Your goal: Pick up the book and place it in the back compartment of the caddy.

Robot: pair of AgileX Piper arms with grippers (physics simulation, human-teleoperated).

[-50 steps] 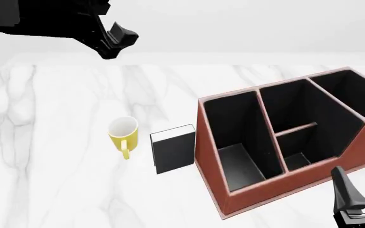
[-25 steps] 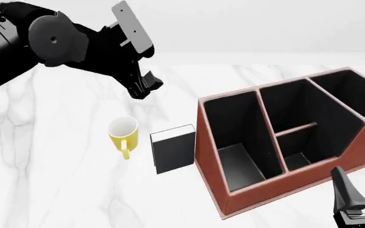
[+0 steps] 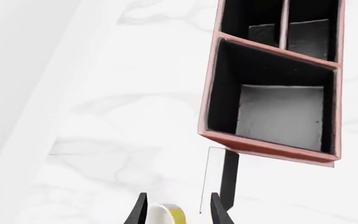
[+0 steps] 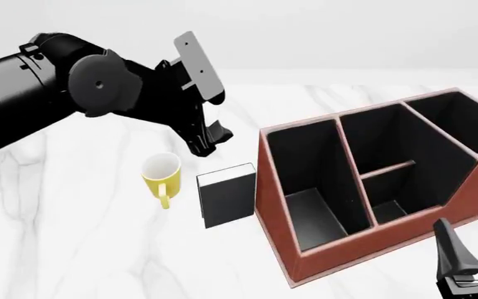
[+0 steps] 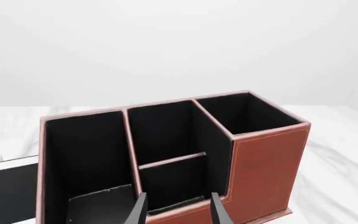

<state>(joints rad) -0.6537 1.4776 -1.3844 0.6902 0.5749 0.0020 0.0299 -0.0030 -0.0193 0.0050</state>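
Step in hand, by my reading: reaching for the book [image 4: 227, 194], which stands upright on the bench [image 4: 81, 249] just beside the caddy [image 4: 305, 261], between it and the yellow mug [image 4: 161, 173]. Left pincer [image 4: 209, 138], fingers apart and empty, hovers above the book, a little to the mug's side. It should shift toward the caddy until it straddles the book's covers, keeping clear of the mug. Right pincer [image 5: 177, 207] is apart and empty, facing the caddy's front. The back compartment [image 4: 380, 140] is vacant. Bench is white marble, glossy; backdrop plain pale grey.
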